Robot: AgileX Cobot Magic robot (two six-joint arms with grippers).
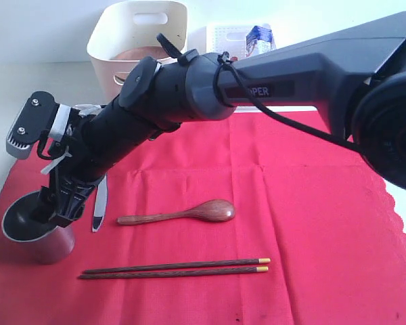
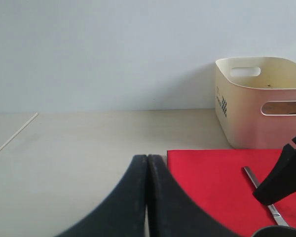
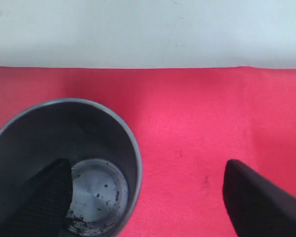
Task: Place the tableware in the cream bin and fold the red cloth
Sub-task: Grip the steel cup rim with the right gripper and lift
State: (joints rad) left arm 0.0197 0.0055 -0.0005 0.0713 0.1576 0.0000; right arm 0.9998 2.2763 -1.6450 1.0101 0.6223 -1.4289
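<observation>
Desk point(image 2: 64, 148): pale, under red cloth point(image 1: 311, 223).
Right jaws: spread astride the rim of the steel cup point(image 3: 49, 128); its bottom inside shows only in right wrist view.
Left jaws: pressed together, visible only in left wrist view; cream bin point(image 2: 246, 118) beyond.

- Bright, even, diffuse light fills all three views. Shadows are faint and soft-edged, with only a thin one under the brown wooden spoon point(image 1: 183, 213).
- Exterior view: the surface point(image 1: 27, 88) washes out almost to white, and the red cloth point(image 1: 311, 223) is strongly saturated. The right arm point(image 1: 277, 74), close to the lens, looks soft, and the whole picture is slightly hazy.
- Left wrist view: the cream bin point(image 2: 246, 113) takes a pink tint low on its side. The fingers point(image 2: 160, 207) of the left tool point(image 2: 147, 159) are blurred.
- Right wrist view: the steel cup point(image 3: 96, 187) shows a dull sheen on its bottom. The fingers point(image 3: 259, 202) of the right tool point(image 3: 144, 165) are dark and out of focus.
</observation>
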